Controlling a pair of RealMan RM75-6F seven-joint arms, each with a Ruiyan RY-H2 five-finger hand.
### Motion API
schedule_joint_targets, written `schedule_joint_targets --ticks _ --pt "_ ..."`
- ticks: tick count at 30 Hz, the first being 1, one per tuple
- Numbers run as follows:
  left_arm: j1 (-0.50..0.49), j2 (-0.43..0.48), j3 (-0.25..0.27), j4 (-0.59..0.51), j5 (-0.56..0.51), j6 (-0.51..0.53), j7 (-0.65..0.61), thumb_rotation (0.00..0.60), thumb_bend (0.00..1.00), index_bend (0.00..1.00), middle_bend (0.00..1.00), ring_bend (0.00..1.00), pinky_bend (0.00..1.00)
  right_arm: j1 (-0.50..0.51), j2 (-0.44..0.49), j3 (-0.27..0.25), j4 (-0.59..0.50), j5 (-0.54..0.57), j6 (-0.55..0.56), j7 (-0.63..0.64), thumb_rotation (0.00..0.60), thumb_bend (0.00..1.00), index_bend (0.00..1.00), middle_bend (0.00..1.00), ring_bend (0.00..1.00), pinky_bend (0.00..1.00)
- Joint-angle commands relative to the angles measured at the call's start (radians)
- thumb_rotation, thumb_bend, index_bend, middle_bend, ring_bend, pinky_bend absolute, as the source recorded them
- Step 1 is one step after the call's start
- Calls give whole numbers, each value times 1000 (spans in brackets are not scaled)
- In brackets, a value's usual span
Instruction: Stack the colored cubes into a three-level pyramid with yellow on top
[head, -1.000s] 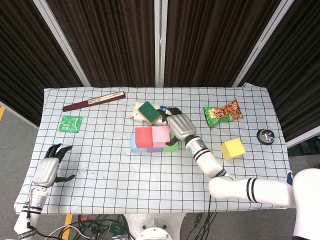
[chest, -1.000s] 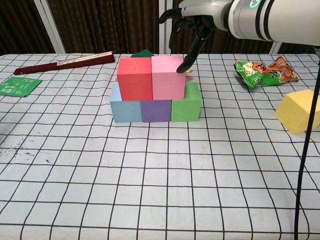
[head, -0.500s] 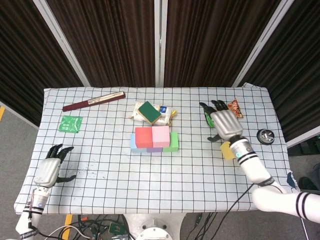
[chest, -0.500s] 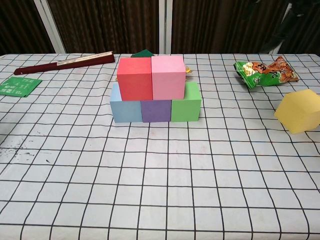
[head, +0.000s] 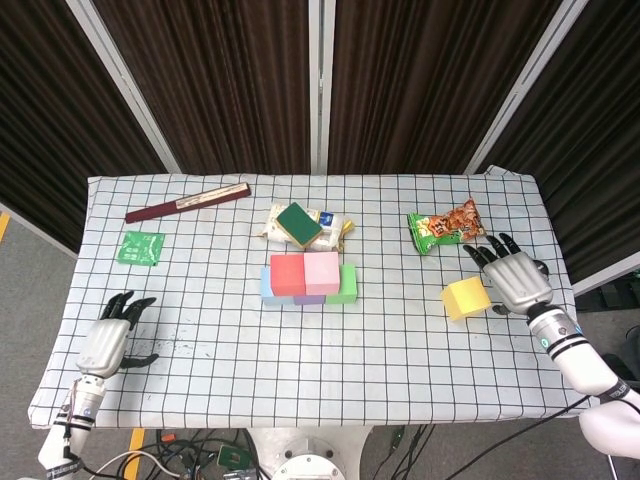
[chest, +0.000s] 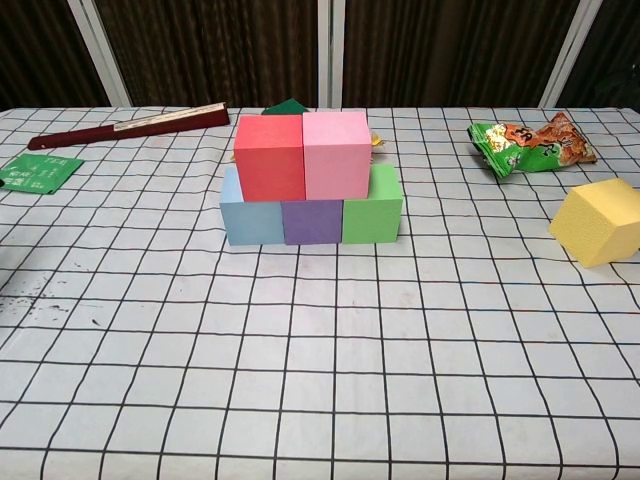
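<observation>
1. From the head view, my right hand (head: 516, 278) sits just beside the yellow cube (head: 466, 297), fingers spread and holding nothing. My left hand (head: 110, 340) rests near the bench's (head: 220, 340) front left corner, fingers loosely apart and empty. I judge the step in hand to be grasping the yellow cube: I'd close on two opposite flat faces, lift well above the stack, and set it centred over the seam between the red cube (head: 287, 272) and pink cube (head: 322, 270), since an off-centre drop could tip it.

2. From the chest view, neither hand shows. I count six cubes: one blue cube (chest: 249, 212), one purple cube (chest: 311, 221), one green cube (chest: 374, 207) in the bottom row, the red and pink touching on top, and the yellow well apart at the right. One snack bag (chest: 530, 143) lies behind it.
</observation>
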Motion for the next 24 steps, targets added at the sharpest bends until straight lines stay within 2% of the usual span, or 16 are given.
schedule_joint_targets --ticks 1,9,14,24 --pt "1 -1 -1 2 -1 2 -4 600 0 162 195 25 36 -22 -46 -12 61 -38 -9 18 600 0 0 143 0 0" --pt "1 -6 1 11 4 3 -7 600 0 162 195 25 36 -34 -141 -4 169 -94 -20 26 600 0 0 120 0 0" --pt "0 -6 -1 11 3 5 -7 600 0 163 195 25 36 -27 -177 7 200 -109 -45 29 600 0 0 129 0 0" --pt "-2 -6 0 10 3 0 -6 600 0 163 195 25 36 -41 -215 25 215 -111 -49 24 600 0 0 288 0 0"
